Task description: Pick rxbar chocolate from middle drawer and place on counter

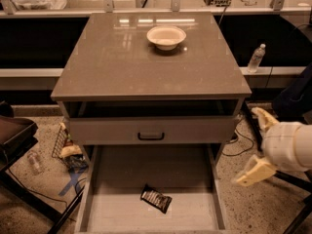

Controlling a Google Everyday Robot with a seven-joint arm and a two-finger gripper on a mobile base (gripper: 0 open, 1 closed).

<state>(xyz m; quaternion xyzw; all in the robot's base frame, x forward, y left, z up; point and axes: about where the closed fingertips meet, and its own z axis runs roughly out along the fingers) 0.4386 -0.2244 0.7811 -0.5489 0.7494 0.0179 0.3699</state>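
The rxbar chocolate point(156, 199), a small black wrapper with white lettering, lies flat in the middle drawer point(185, 172), which is pulled out wide at the bottom of the view. The bar sits near the drawer's front centre. The counter point(122, 62) is the glossy grey-brown top of the cabinet above. My gripper point(257, 143) hangs to the right of the cabinet, outside the drawer, over the floor. Its two pale fingers point(254, 171) are spread apart and hold nothing.
A white bowl point(166, 36) stands at the back of the counter. A shut drawer front with a black handle point(150, 136) sits above the open drawer. A water bottle point(256, 58) stands on the ledge at right. Clutter and a dark stand point(19, 145) lie at left.
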